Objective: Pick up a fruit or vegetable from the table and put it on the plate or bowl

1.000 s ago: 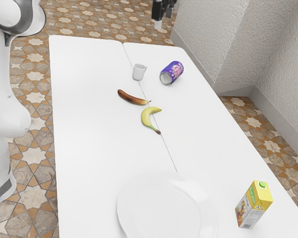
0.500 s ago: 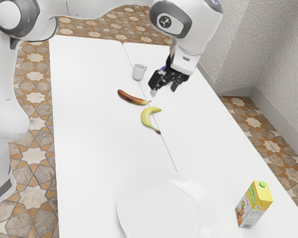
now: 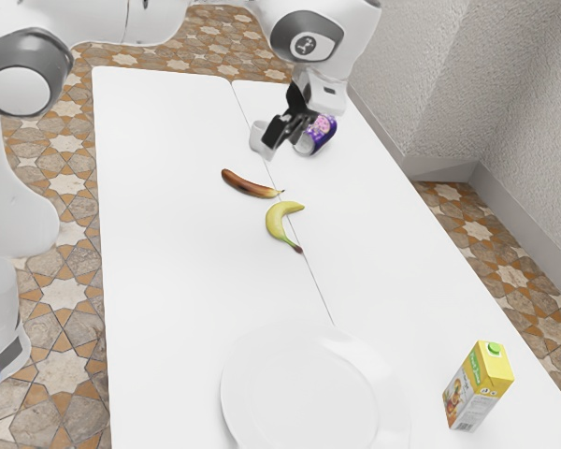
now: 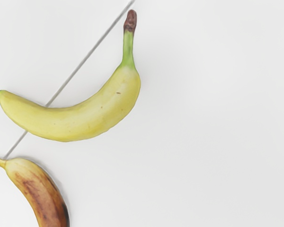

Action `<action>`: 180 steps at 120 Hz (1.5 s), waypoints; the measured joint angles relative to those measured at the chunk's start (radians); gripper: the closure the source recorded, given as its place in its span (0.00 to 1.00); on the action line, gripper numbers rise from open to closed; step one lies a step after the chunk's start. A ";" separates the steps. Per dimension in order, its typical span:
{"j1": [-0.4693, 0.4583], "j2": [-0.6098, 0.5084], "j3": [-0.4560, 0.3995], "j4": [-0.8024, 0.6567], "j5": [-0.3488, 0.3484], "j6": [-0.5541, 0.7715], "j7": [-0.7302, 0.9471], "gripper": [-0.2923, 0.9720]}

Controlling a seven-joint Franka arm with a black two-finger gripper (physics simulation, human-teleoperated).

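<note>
white mug (image 3: 258, 139) upright toward far end of white table (image 3: 168, 281) | purple soda can (image 3: 324, 131) lying on its side near mug | yellow juice carton (image 3: 478, 385) standing at near corner | patterned tile floor (image 3: 65, 309)

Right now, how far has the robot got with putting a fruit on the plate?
Nothing is done yet: the yellow banana and the brown banana both lie on the table, well apart from the plate. In hand: the tool hangs open, holding nothing, with both bananas in its wrist view. Left: grasp one, lift it, carry it to the plate, let go.
</note>
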 joint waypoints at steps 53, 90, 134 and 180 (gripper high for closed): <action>-0.022 -0.071 -0.015 -0.083 -0.060 0.099 0.202 0.23; -0.100 -0.356 -0.135 0.023 0.182 0.024 0.549 0.23; -0.106 -0.466 -0.131 -0.074 0.272 0.042 0.802 0.23; -0.009 -0.487 -0.132 -0.236 0.393 0.239 0.919 0.23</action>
